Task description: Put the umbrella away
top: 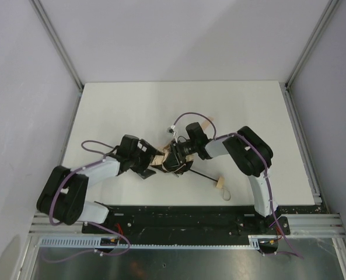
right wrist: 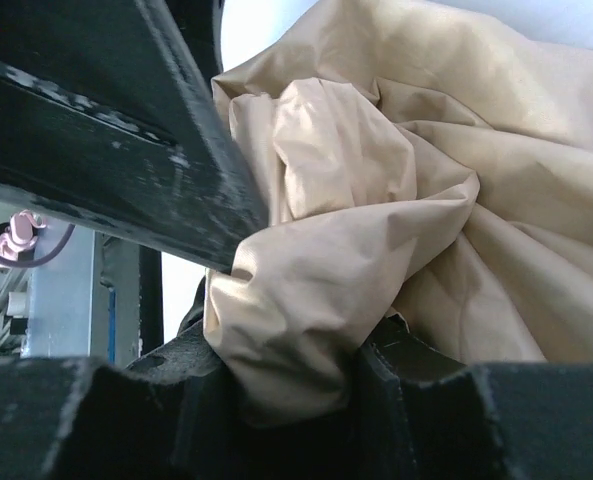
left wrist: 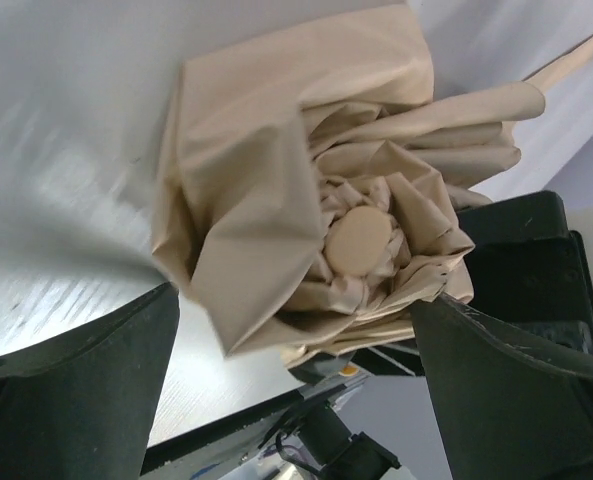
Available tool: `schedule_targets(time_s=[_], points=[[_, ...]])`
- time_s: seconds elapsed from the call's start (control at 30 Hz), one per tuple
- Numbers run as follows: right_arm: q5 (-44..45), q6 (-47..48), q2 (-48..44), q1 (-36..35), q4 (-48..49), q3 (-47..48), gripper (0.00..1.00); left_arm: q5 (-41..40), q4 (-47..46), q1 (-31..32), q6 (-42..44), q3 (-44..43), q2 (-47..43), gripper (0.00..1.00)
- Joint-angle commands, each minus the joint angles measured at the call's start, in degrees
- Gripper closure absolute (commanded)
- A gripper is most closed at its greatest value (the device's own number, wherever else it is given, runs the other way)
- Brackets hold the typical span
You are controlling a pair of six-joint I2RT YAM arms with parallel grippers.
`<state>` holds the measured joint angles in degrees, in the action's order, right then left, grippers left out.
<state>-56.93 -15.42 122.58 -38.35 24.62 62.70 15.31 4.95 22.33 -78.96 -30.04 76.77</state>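
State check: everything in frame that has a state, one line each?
umbrella canopy: collapsed, loosely bunched, not wrapped
shaft: extended, lying on table
strap: undone, trailing loose
left gripper: open, fingers either side of canopy
right gripper: shut on canopy fabric

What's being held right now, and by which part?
Right gripper clamps the umbrella by its bunched canopy fabric. Left gripper is open, straddling the canopy top.

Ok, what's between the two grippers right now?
The bunched umbrella canopy fills the gap between left gripper and right gripper; the top view shows it.
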Motion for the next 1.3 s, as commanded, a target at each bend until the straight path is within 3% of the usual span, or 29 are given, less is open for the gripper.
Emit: schedule_targets(time_s=[0.0,0.1,0.2,0.3,0.4,0.47,0.53,0.6,0.7,0.77,0.87,0.97,1.1,1.27], points=[[-3.3,2.0,3.9,-1.2,-11.2,-1.7,1.00,-2.9,-1.1,2.0,2.5,-5.5,7.5,0.02],[-7.0,6.6,3.2,-2.3,-15.0,0.5,1.00,-4.6,-3.7,3.1,2.7,-5.2,11.8,0.08],[-9.0,12.6,3.3,-3.8,-23.2,4.0,1.00,-5.9,-11.0,4.0,2.9,-2.7,13.9,0.23],[-11.1,14.9,3.8,-4.5,-27.3,6.4,1.00,-6.8,-14.9,5.2,3.4,-1.0,14.4,0.45],[-11.3,15.2,3.9,-4.5,-28.9,8.5,1.00,-7.5,-16.6,5.6,4.0,0.2,14.0,0.74],[-8.3,15.2,3.0,-4.1,-30.5,9.6,1.00,-7.3,-17.0,5.7,4.2,0.8,13.3,0.87],[-0.7,15.1,0.9,-3.6,-32.9,10.1,0.92,-7.0,-17.2,5.7,3.3,1.6,12.1,0.95],[9.5,14.9,-2.4,-3.4,-36.1,10.1,0.65,-6.8,-17.2,5.7,0.9,3.1,10.4,0.99],[24.5,14.5,-8.5,-4.3,-40.1,9.6,0.37,-6.5,-15.5,5.2,-2.7,4.6,7.7,1.00],[33.0,14.4,-13.2,-5.5,-40.6,8.0,0.20,-5.3,-11.9,4.4,-3.6,3.5,7.2,1.00],[40.3,15.1,-20.5,-7.5,-38.5,4.1,0.05,-3.5,-8.7,3.8,-4.2,2.2,6.8,1.00],[42.5,18.1,-25.6,-10.2,-35.3,0.3,0.01,-1.6,-7.3,3.0,-6.0,1.8,6.8,1.00],[45.4,21.0,-25.8,-14.8,-31.1,-3.5,0.02,1.6,-3.9,2.1,-7.1,0.4,7.9,1.00],[59.1,23.5,-21.1,-22.6,-23.7,-4.4,0.03,3.4,-1.7,1.9,-8.6,-0.4,8.4,1.00]])
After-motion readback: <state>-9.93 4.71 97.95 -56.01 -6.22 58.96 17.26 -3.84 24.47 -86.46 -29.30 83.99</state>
